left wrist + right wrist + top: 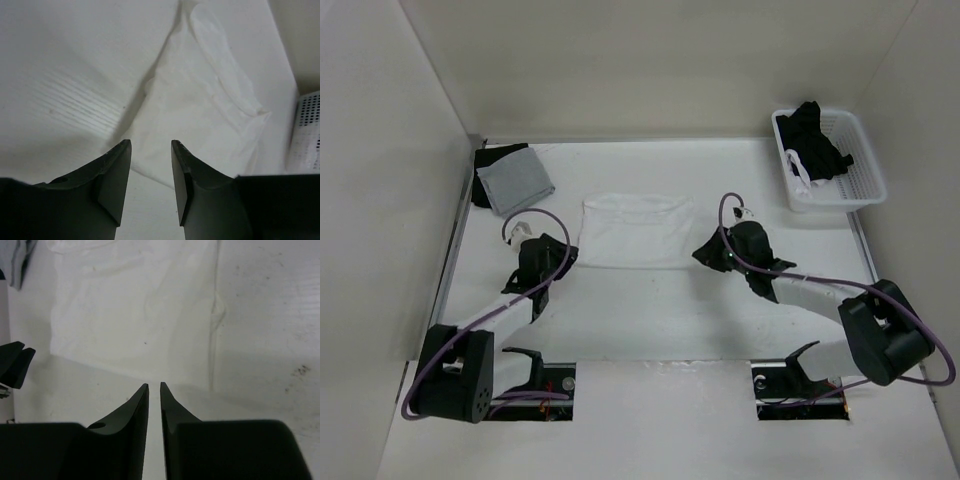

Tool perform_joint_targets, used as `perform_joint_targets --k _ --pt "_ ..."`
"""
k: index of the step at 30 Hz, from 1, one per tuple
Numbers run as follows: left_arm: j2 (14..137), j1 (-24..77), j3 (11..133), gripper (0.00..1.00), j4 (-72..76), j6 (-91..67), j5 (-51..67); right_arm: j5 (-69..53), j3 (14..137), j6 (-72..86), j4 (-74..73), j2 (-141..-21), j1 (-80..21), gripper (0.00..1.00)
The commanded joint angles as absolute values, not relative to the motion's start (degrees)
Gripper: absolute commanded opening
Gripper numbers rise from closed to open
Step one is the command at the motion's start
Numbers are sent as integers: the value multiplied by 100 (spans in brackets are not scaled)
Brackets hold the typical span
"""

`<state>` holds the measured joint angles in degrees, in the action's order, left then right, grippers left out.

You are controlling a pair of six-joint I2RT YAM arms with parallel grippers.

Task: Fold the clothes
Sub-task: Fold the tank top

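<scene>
At the left gripper (151, 142), jaws stand well apart with nothing between them; the tips point at the near left edge of the clothes (200, 110), contact can't be told. Right gripper (154, 385): jaws nearly together, only a thin slit, nothing held, tips just short of the garment's near right edge. Both grippers flank the clothes, one at each side. The clothes, thin white fabric, lie flat as a rough rectangle mid-table (640, 320), a few soft creases, far side doubled over in a narrow strip. Further out, far left corner: grey square cloth (515, 180) lying on a black garment (485, 158). Far right: white basket (868, 188) with black clothing (815, 140) inside.
</scene>
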<state>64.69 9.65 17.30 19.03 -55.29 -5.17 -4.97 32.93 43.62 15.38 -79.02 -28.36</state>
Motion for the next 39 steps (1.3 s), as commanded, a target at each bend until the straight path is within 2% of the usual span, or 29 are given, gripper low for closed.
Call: perform_joint_targets --k 1,3,6,15,20,29,39 --pt "6871 866 1731 37 2100 -5431 -177 -299 2989 4377 2135 -7673 -2817 26" --pt "7258 848 1784 37 2310 -5440 -10 -369 2857 4403 2276 -7690 -2686 35" --pt "7681 839 1784 37 2575 -5502 175 -448 2751 4412 2425 -7813 -2632 41" --pt "7849 769 1749 23 2461 -5520 141 -615 2865 4570 2461 -8551 -2430 42" --pt "7787 743 1696 22 2364 -5520 88 -650 2857 4667 2452 -8604 -2395 42" --pt "7787 707 1679 22 2312 -5467 105 -870 2927 4799 2557 -8912 -2430 35" --pt "7690 655 1617 12 2329 -5467 114 -966 2936 4922 2751 -9088 -2430 20"
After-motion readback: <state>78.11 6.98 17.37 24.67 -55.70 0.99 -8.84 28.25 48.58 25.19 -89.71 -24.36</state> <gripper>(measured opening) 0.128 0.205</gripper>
